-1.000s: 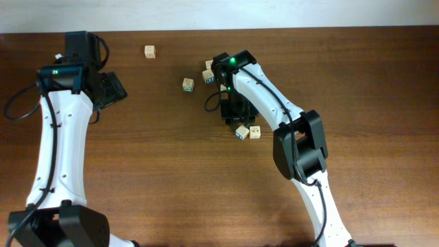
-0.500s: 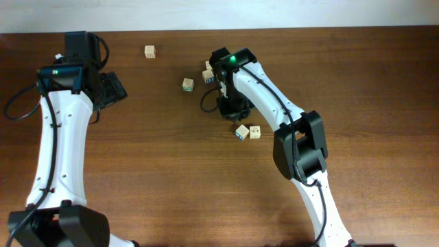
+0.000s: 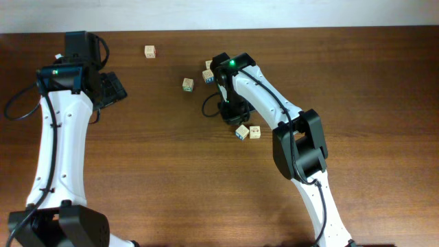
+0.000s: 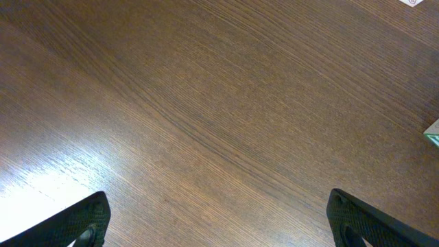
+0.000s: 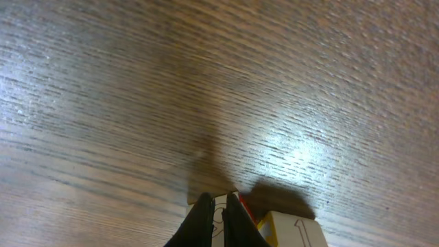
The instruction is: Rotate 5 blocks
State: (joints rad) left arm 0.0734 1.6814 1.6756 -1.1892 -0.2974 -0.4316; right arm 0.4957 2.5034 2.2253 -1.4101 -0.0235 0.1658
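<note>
Left fingers (image 4: 79, 221) spread wide (2 tips in view); right fingers (image 5: 204, 218) pinched together, pointing down.

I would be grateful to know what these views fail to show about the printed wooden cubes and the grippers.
1. Overhead: prints on the small light-wood cubes are too small to read; the white right arm covers part of their cluster.
2. Right wrist: the bottom edge cuts off the nearest cube beside the shut right gripper; contact unclear.
3. Left wrist: a greenish sliver is cut by the right edge.
</note>
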